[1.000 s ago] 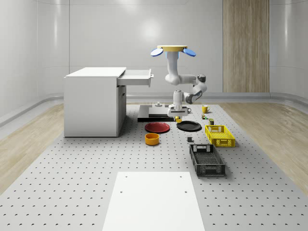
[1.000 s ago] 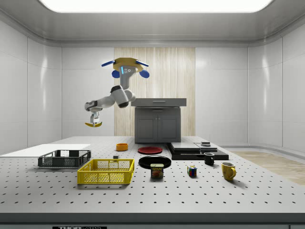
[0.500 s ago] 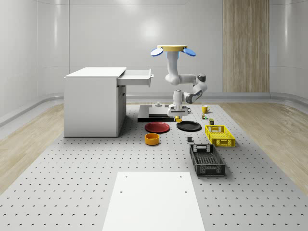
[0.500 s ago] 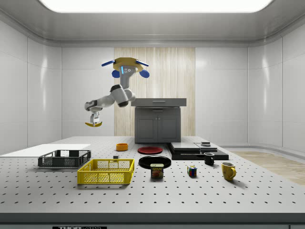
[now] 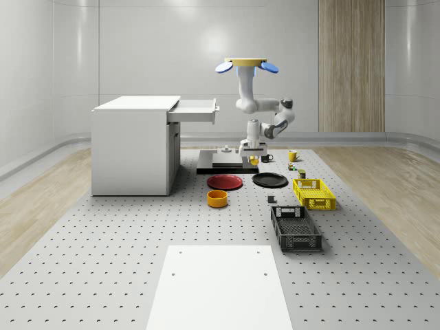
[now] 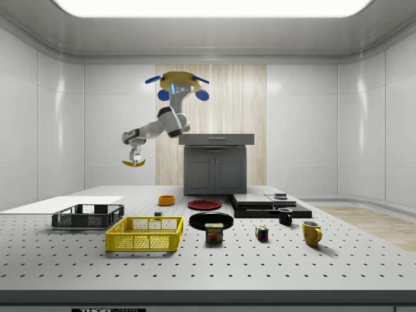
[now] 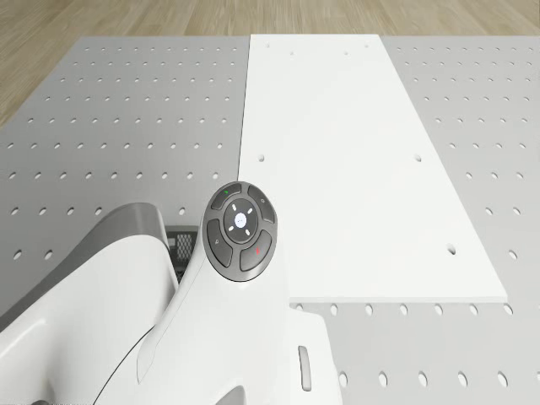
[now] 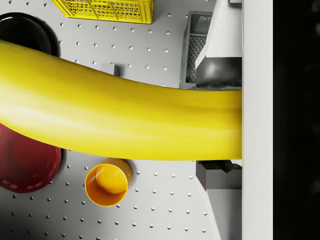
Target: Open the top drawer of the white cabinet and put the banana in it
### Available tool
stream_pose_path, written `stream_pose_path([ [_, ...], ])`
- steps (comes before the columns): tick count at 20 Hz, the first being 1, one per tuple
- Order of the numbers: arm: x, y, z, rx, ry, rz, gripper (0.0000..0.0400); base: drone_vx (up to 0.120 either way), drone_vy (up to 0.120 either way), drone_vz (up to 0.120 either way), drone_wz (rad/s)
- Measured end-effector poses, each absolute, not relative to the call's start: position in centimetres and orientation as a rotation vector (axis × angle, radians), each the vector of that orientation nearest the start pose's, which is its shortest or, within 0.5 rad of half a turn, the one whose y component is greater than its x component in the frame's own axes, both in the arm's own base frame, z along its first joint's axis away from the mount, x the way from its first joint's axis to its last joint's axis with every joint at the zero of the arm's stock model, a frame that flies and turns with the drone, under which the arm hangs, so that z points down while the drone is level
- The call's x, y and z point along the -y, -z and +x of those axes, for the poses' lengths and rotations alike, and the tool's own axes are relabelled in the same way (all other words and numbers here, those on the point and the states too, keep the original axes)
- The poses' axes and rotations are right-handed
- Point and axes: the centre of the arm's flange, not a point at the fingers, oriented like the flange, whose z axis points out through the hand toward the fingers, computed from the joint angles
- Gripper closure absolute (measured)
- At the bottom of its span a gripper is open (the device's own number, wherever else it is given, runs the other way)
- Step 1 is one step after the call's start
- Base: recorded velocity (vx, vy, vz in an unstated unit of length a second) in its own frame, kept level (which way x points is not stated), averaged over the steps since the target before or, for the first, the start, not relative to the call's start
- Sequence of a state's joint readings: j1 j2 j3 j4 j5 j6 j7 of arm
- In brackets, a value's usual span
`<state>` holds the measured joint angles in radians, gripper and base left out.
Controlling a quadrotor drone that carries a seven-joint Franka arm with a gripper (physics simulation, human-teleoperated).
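- Yellow in the pincer tells me the step: in the whole-scene view the gripper (image 5: 254,158) is clamped on the banana (image 5: 254,161), which hangs in the air beyond the open end of the top drawer (image 5: 196,110) of the white cabinet (image 5: 134,144), and below the drawer's height. The drawer is already pulled out, so I judge opening is done and I am on the carry.
- Same view: the drone (image 5: 247,65) hovers higher than the cabinet top, off the drawer's front end, above the black plate (image 5: 269,180) and red plate (image 5: 225,182) on the table (image 5: 103,261).
- Side view: the drone (image 6: 177,85) hovers above and to the side view's left of the cabinet (image 6: 215,162); the arm reaches farther left, so the gripper (image 6: 134,159) holds the banana (image 6: 134,163) well apart from the cabinet and lower than its top.
- Drone view: I see the arm's wrist and button pad (image 7: 240,232) over the table's white panel (image 7: 354,152).
- Wrist view: the banana (image 8: 120,117) lies crosswise in the grip, with the orange bowl (image 8: 106,182), the red plate (image 8: 27,165) and the yellow crate (image 8: 105,10) far below.
- My next move, as I judge it: lift the fruit above the drawer's rim, bring it across over the drawer's cavity, lower and release. Clearing the front panel is the point to watch.
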<state>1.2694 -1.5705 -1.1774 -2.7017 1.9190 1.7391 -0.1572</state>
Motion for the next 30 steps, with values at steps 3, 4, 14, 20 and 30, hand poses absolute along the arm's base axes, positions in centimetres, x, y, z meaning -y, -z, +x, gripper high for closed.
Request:
stream_pose_path([
  [3,2.37,-56.25,33.88,0.001,-0.700,-0.012,0.0200,-0.120,0.000,0.120,0.000],
  [4,2.37,-56.25,33.88,0.001,-0.700,-0.012,0.0200,-0.120,0.000,0.120,0.000],
  [14,2.37,-56.25,33.88,0.001,-0.700,-0.012,0.0200,-0.120,0.000,0.120,0.000],
  [20,2.37,-56.25,33.88,0.001,-0.699,-0.012,0.0200,-0.120,0.000,0.120,0.000],
  [30,2.37,-56.25,33.88,0.001,-0.699,-0.012,0.0200,-0.120,0.000,0.120,0.000],
])
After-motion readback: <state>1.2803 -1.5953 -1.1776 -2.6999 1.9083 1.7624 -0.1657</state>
